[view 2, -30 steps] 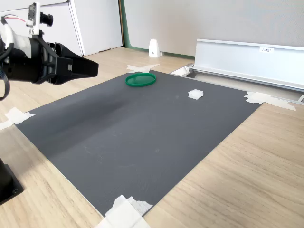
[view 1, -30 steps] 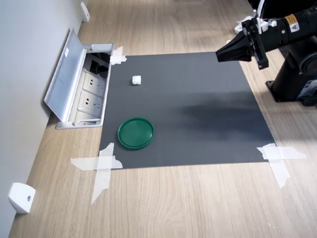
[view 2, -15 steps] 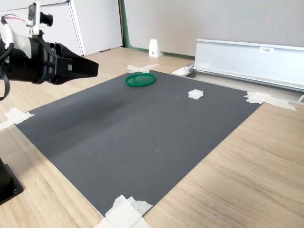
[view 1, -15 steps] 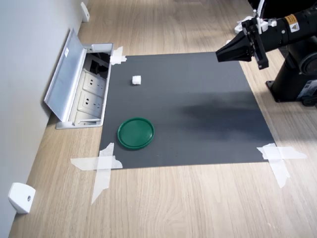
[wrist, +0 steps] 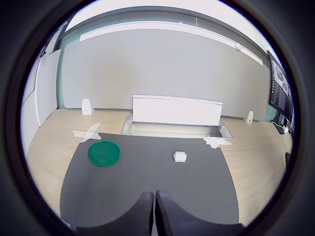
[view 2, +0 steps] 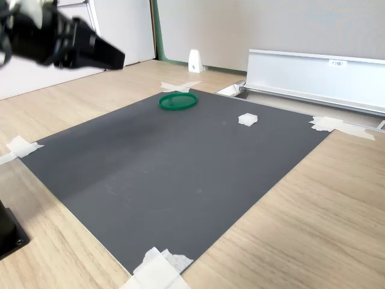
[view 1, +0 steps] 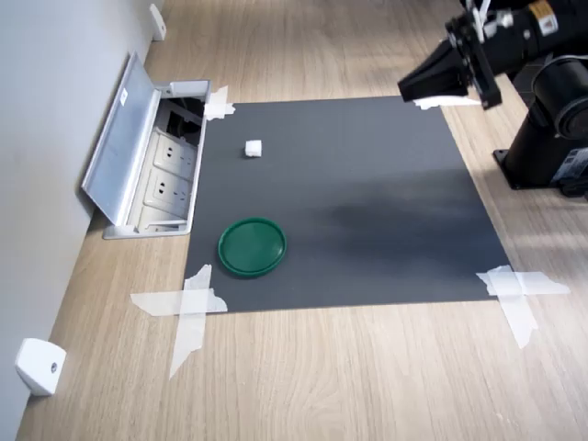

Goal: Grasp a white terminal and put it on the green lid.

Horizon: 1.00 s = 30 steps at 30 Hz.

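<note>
Our tool [view 1: 404, 90], clenched and empty, hovers upper right in the first exterior view, lining up; the white terminal [view 1: 253, 148] lies left of centre, above the green lid [view 1: 252, 246].

Dark green lid [view 1: 252, 246] and white terminal [view 1: 253, 148] on a plain charcoal-grey mat [view 1: 367, 202], white tape strips [view 1: 188, 308], pale wood-grain table top [view 1: 367, 377], black gripper [view 1: 406, 90]
</note>
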Each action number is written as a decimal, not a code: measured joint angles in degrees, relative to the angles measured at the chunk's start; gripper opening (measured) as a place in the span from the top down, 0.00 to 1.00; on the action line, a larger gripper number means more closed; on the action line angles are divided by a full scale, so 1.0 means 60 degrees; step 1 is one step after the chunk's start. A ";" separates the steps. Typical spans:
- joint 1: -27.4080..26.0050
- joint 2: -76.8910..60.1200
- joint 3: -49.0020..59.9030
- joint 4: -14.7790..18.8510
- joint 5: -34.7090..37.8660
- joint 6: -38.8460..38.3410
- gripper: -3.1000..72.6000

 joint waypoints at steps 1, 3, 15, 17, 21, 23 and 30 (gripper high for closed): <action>0.0000 0.0378 -0.0353 0.0000 0.0205 -0.0020 0.97; 0.0000 0.1160 -0.1040 0.0000 0.0530 -0.0055 0.97; 0.0000 0.5381 -0.4921 -0.1052 0.4061 -0.0063 0.97; 0.0000 0.5908 -0.5487 -0.1225 0.4557 -0.0072 0.97; -0.0545 0.6657 -0.6404 -0.0992 0.5320 -0.0083 0.97; -0.1020 0.6926 -0.6738 -0.0700 0.5473 -0.0187 0.95; -0.2320 0.7893 -0.7889 -0.0573 0.6027 -0.1611 0.68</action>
